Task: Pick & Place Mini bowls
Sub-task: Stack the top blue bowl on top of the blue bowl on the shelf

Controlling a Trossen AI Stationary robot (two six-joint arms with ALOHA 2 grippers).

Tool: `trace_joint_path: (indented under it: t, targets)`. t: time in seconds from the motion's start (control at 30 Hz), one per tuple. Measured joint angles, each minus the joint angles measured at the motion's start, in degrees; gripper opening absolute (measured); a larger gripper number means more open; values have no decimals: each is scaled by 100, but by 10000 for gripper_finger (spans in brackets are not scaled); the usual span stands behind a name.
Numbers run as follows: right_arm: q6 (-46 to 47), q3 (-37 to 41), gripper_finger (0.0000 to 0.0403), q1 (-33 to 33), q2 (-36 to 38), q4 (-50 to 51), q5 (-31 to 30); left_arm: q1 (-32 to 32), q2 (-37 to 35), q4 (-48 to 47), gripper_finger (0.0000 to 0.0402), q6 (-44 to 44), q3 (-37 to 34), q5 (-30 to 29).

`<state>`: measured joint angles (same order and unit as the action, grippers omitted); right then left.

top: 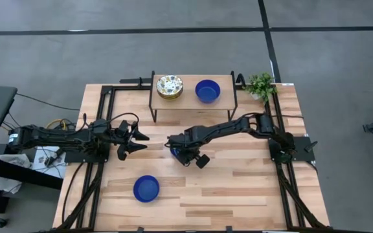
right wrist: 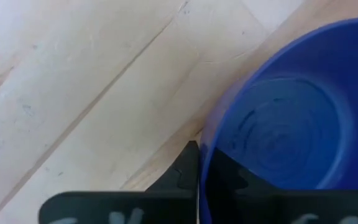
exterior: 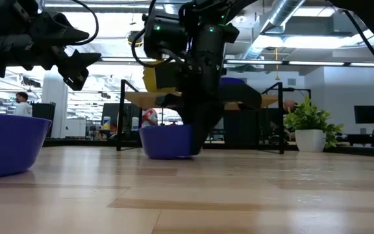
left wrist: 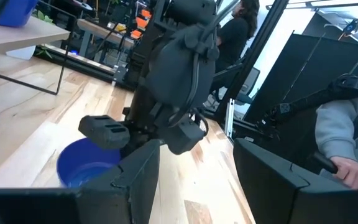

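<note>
A cobalt blue mini bowl [top: 175, 153] stands on its base at the table's middle [exterior: 164, 142], with my right gripper [top: 181, 155] shut on its rim. My left gripper [top: 140, 142] hovers open above the table just left of it, touching nothing [left wrist: 194, 152]. Another blue bowl [top: 146, 188] sits near the table's near edge [exterior: 5, 149]. On the raised shelf [top: 193, 98] at the far side stand a stack of cream patterned bowls [top: 169, 87] and one more blue bowl [top: 207, 90]. My right gripper [right wrist: 199, 168] has the blue bowl by its rim [right wrist: 202, 146], pinched with one finger inside the hollow and one outside the wall. The fingers come from above, pointing down. The bowl stands upright with its base on the table [exterior: 167, 155].
A small potted plant [top: 260, 84] stands at the table's far right corner. The shelf's thin black legs [top: 153, 107] rise behind the work area. A person's hand and grey sleeve [left wrist: 344, 146] show beyond the table's edge. Bare wood lies toward the near right.
</note>
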<state>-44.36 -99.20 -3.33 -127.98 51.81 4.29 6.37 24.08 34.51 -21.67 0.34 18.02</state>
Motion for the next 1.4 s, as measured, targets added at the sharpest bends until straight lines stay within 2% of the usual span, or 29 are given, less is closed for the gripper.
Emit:
trace_joint_path:
  t: [0.73,1.13,1.3,1.4]
  targets:
    - [393,7,0,-2,1383,-123,-21,-1,342,15,204,35,0,-2]
    - [542,4,0,61,2172,-103,-532,0,341,149,204,-17,0,-2]
    - [544,4,0,218,2411,-39,-898,0,326,221,204,-20,0,-2]
    - [553,4,0,366,2510,67,-911,0,326,279,204,-20,0,-2]
